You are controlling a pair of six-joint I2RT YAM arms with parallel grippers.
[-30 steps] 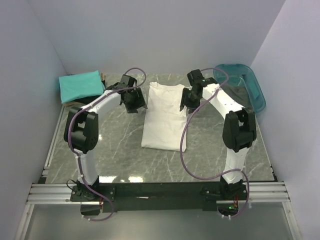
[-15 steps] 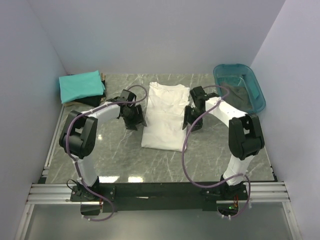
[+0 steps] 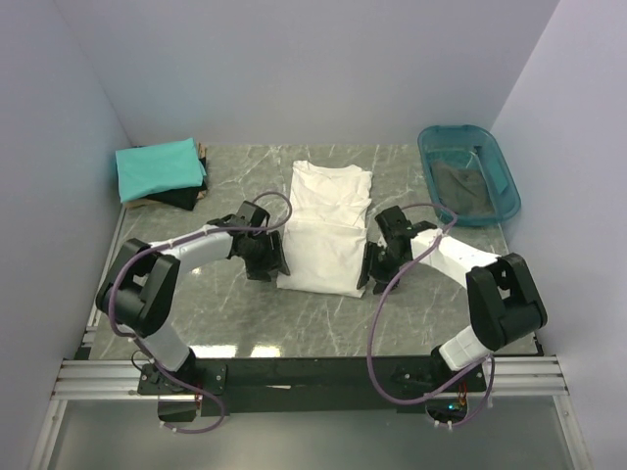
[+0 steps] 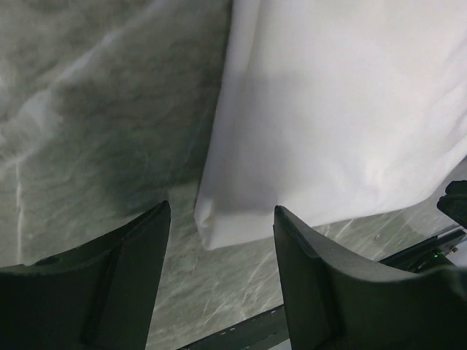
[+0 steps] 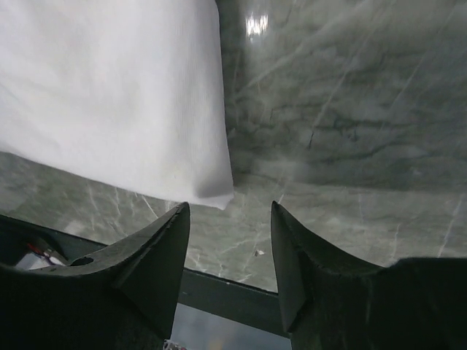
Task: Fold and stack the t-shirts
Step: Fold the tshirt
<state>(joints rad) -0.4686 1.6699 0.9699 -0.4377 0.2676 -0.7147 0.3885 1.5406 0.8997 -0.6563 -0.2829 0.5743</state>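
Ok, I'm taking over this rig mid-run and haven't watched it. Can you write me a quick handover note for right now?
Left pincer: open, empty, low at the near left corner of the white t-shirt.
Right pincer: open, empty, at its near right corner.
Things: the white t-shirt lies flat mid-table, folded into a long strip, collar end far. The teal t-shirt sits folded on the black t-shirt at the far left corner.
Done: the white one's sides are folded in.
Left: probably grip both near corners, fold toward the collar, then stack it on the teal one.
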